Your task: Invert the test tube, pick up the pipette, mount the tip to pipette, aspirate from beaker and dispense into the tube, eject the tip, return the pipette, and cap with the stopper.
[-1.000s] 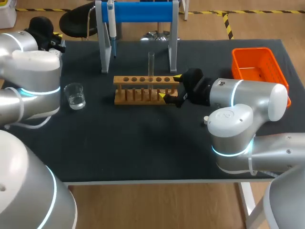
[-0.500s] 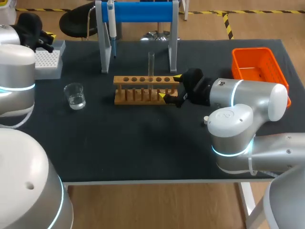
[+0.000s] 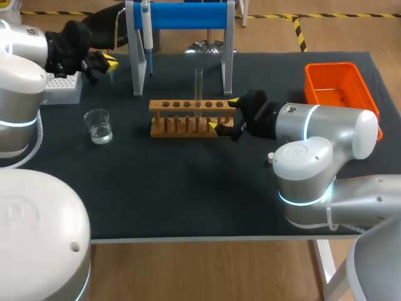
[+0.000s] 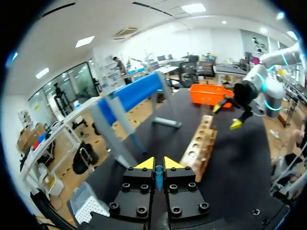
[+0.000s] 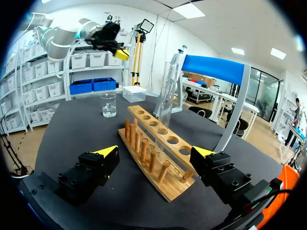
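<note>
While the clear test tube (image 3: 198, 83) stands upright in the third hole from the right end of the wooden rack (image 3: 182, 119), the right gripper (image 3: 223, 115) sits at that end, its yellow-tipped fingers spread wide to either side of the rack, gripping nothing. A beaker (image 3: 98, 125) holding clear liquid stands left of the rack. Behind it, the pipette (image 3: 146, 28) hangs on the blue stand (image 3: 188, 14). The left gripper (image 3: 108, 61), fingers drawn close together, hovers between the stand and the tip box (image 3: 59, 88). A small white stopper (image 3: 270, 157) lies beside the right arm, and an orange basket (image 3: 338, 88) sits at the far right.
</note>
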You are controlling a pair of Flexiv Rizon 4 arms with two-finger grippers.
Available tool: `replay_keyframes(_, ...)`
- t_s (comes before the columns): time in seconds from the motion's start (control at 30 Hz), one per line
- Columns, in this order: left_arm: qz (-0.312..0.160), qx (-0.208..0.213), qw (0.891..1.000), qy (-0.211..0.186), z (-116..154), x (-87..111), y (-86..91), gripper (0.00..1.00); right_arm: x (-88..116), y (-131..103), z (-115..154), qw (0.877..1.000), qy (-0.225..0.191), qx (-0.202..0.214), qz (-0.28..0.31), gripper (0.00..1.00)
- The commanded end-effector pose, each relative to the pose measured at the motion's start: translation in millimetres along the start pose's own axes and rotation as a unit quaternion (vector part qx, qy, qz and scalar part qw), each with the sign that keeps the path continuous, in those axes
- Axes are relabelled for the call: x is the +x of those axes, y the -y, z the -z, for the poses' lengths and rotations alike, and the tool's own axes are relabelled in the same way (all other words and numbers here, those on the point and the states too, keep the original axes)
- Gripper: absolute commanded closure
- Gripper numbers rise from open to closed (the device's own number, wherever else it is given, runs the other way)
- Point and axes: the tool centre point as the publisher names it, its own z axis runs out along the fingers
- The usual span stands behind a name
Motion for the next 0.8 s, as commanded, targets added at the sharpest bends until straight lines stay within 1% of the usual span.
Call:
replay_keyframes(0.03, -0.002, -0.040, 0.999, -0.033, 47, 44.3, 23.8, 1.00, 0, 1, 1, 1.000, -0.001, -0.001, 0.000, 0.00)
replay_keyframes(0.1, -0.013, -0.032, 0.998, -0.053, 49, 63.5, 34.6, 1.00, 0, 1, 1, 1.000, -0.001, -0.001, 0.000, 0.00)
replay_keyframes(0.27, -0.013, -0.011, 0.995, -0.102, 46, 99.5, 55.7, 1.00, 0, 1, 1, 1.000, -0.001, -0.001, 0.000, 0.00)
replay_keyframes(0.33, -0.020, 0.014, 0.992, -0.122, 44, 111.5, 64.3, 1.00, 0, 1, 1, 1.000, -0.001, -0.001, 0.000, 0.00)
replay_keyframes(0.43, -0.031, 0.034, 0.989, -0.143, 41, 129.8, 77.2, 1.00, 0, 1, 1, 1.000, -0.001, -0.001, 0.000, 0.00)
replay_keyframes(0.53, -0.041, 0.042, 0.985, -0.161, 35, 143.6, 88.7, 1.00, 0, 1, 1, 1.000, -0.001, -0.001, 0.000, 0.00)
replay_keyframes(0.67, -0.049, 0.038, 0.980, -0.190, 26, 162.1, 103.5, 1.00, 0, 1, 1, 1.000, -0.001, -0.001, 0.000, 0.00)
replay_keyframes(0.8, -0.051, 0.031, 0.975, -0.215, 16, 174.6, 114.3, 1.00, 0, 1, 1, 1.000, -0.001, -0.001, 0.000, 0.00)
